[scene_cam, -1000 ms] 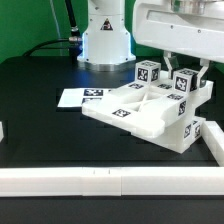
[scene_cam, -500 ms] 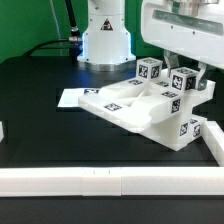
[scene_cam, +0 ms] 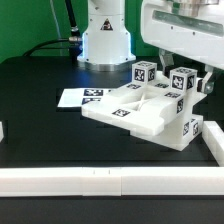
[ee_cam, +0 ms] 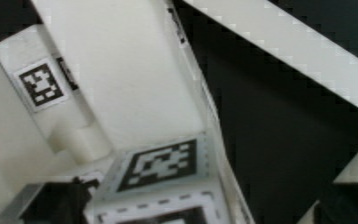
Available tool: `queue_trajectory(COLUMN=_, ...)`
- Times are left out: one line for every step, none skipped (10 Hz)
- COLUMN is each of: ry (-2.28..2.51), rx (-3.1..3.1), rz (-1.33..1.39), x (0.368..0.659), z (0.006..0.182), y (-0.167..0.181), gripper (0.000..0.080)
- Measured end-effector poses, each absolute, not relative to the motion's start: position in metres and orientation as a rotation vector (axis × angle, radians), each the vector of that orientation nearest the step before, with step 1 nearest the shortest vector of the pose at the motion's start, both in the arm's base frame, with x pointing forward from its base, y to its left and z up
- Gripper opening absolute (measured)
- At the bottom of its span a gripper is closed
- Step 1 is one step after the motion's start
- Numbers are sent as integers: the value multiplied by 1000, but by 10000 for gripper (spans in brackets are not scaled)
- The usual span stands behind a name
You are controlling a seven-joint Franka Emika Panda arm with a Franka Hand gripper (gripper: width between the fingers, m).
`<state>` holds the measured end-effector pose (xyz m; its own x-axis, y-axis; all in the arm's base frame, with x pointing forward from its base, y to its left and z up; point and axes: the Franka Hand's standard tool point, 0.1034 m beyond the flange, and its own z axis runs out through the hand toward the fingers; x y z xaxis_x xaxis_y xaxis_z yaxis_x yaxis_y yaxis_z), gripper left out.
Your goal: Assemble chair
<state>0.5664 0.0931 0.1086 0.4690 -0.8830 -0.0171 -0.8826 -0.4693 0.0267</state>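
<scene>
Currently one glossy white blocky plastic chair assembly (scene_cam: pixel 150 108) sits tilted on the black bench (scene_cam: pixel 40 125), at the exterior view's right, tagged leg bars up. Pincer visible below the wrist housing: open wide, on either side of a tagged cube. One marker board (scene_cam: pixel 80 97) lies beside it.

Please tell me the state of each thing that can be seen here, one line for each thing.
chair: partly assembled, resting on the table, near the border rail.
gripper: low over the chair's far end; jaws open wide.
marker board: flat on the table, beside the chair.
border rail: lying along the table's front.
</scene>
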Motion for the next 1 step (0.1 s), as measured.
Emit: queue_trajectory(ry=-1611, rx=2680, rz=-45, x=566, z=109, y=93, gripper=649)
